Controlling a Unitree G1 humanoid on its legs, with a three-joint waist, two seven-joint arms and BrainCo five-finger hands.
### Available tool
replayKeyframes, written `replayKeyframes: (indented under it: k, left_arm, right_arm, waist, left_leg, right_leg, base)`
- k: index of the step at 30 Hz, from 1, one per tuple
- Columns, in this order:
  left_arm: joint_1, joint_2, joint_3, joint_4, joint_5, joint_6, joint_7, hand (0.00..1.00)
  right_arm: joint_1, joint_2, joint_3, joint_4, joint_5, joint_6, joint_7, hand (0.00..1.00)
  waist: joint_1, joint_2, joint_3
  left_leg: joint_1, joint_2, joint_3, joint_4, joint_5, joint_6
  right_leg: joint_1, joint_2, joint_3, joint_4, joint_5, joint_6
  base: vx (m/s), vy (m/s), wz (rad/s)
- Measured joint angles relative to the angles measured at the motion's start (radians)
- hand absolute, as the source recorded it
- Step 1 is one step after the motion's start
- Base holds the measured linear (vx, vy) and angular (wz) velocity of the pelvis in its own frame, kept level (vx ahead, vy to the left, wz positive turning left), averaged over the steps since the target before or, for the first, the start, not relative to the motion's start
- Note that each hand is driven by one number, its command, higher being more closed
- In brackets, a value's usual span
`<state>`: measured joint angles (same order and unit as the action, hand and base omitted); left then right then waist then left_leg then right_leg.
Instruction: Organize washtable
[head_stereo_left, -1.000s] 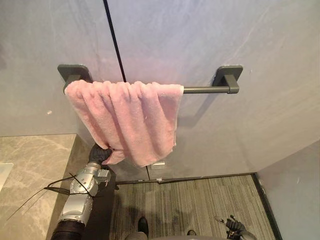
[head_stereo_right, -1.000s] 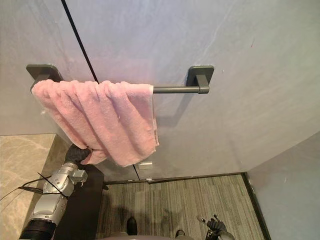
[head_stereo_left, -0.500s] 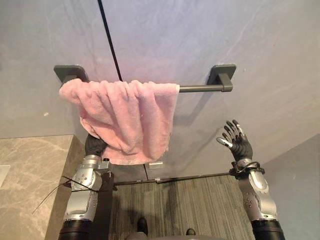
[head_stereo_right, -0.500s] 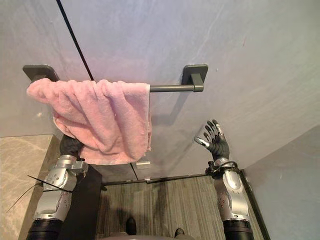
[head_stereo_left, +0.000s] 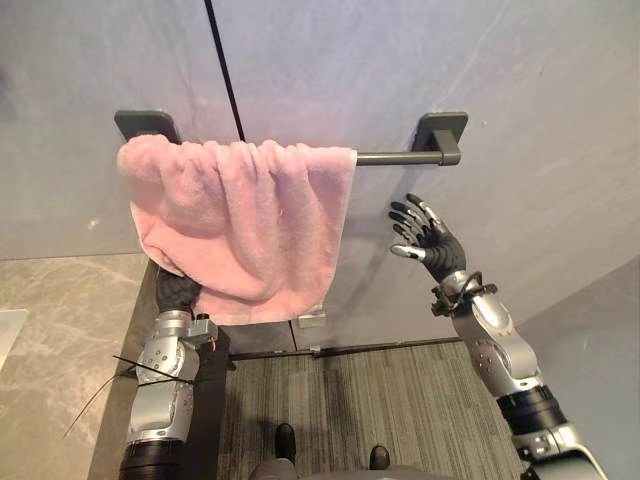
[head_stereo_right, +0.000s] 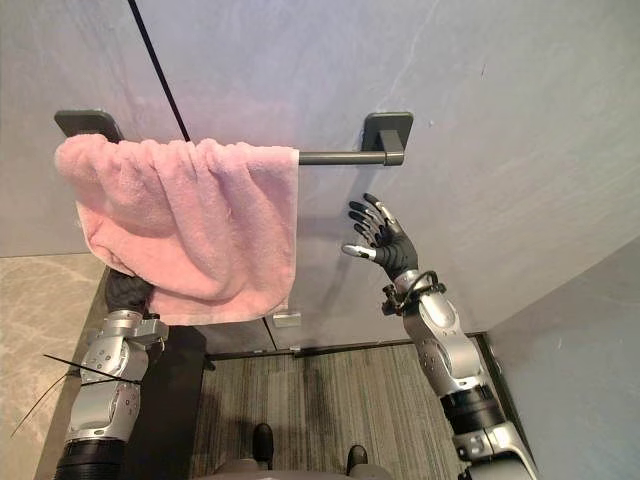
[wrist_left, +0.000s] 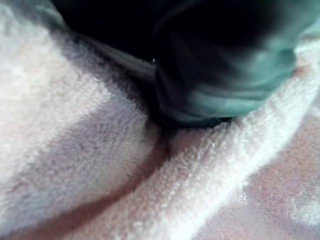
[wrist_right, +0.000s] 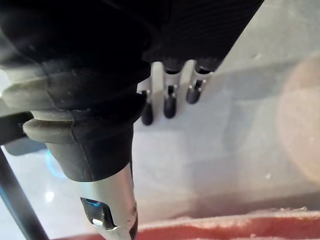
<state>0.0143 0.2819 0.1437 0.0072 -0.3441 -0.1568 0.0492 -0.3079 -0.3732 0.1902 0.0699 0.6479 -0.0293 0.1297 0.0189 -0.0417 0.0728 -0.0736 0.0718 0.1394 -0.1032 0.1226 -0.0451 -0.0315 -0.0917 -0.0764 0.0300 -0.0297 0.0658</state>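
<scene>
Closest to me, a marbled stone counter (head_stereo_left: 60, 320) sits on my left and striped grey carpet (head_stereo_left: 380, 400) covers the floor below. My left hand (head_stereo_left: 178, 290) reaches up under the lower left corner of the pink towel (head_stereo_left: 245, 225). Its dark cover is pressed against the cloth, and the left wrist view is all plush folds, so I cannot tell whether it grips the towel or only touches it. My right hand (head_stereo_left: 428, 240) is raised to the right of the towel, below the bare stretch of rail. It is apart from the cloth, with the palm turned toward the wall and nothing held. Its fingers (wrist_right: 170, 102) are straight and spread. The towel hangs bunched over the left part of the dark grey towel bar (head_stereo_left: 395, 157), its bottom edge uneven and lower on the right. The bar is fixed by two square brackets to the grey wall (head_stereo_left: 540, 120) behind.
</scene>
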Motion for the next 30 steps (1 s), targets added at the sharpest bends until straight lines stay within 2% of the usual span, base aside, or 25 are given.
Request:
replayKeyframes:
  k: [3,10,22,23,26,30]
  left_arm:
    - [0.0,0.007,-0.035,0.001,-0.01,0.0,0.001,1.0]
    - [0.004,0.033,-0.062,0.001,-0.044,0.0,0.005,1.0]
    - [0.003,0.068,-0.108,0.001,-0.077,-0.001,0.018,1.0]
    - [0.003,0.068,-0.113,0.001,-0.077,-0.001,0.018,1.0]
    - [0.002,0.07,-0.114,0.002,-0.077,-0.001,0.019,1.0]
    - [0.001,0.086,-0.116,0.004,-0.077,-0.001,0.019,1.0]
  right_arm:
    - [-0.129,-0.041,0.07,0.052,0.036,0.012,-0.022,0.0]
    - [-0.402,-0.051,0.214,0.108,0.143,0.012,-0.04,0.0]
    - [-0.598,-0.044,0.345,0.19,0.174,0.011,-0.048,0.0]
    - [-0.611,-0.044,0.354,0.195,0.176,0.011,-0.049,1.0]
    - [-0.621,-0.043,0.37,0.204,0.176,0.011,-0.061,1.0]
    - [-0.637,-0.021,0.374,0.223,0.174,0.011,-0.061,1.0]
  waist:
    - [0.009,0.0,0.0]
    - [0.052,0.003,-0.002]
    - [0.059,0.003,-0.002]
    - [0.063,0.003,-0.002]
    - [0.076,0.003,-0.002]
    - [0.077,0.003,-0.002]
  left_leg:
    - [-0.007,0.01,0.0,0.0,0.007,-0.008]
    - [-0.036,0.043,-0.006,0.0,0.023,-0.024]
    - [-0.069,0.057,-0.013,0.0,0.041,-0.025]
    - [-0.072,0.057,-0.013,0.0,0.042,-0.027]
    - [-0.072,0.06,-0.013,0.0,0.043,-0.028]
    - [-0.072,0.064,-0.013,0.0,0.045,-0.03]
  right_leg:
    - [-0.004,0.01,0.0,-0.008,0.012,-0.009]
    - [-0.021,0.044,-0.001,-0.03,0.035,-0.025]
    - [-0.043,0.058,-0.006,-0.049,0.06,-0.029]
    - [-0.043,0.059,-0.005,-0.054,0.064,-0.028]
    - [-0.043,0.061,-0.005,-0.055,0.064,-0.029]
    - [-0.043,0.063,-0.006,-0.055,0.065,-0.029]
  base:
    - [-0.03,-0.016,-0.02]
    - [-0.04,-0.029,-0.01]
    - [-0.01,-0.007,0.01]
    - [0.0,0.0,0.0]
    - [0.0,0.0,0.0]
    - [0.0,0.0,0.0]
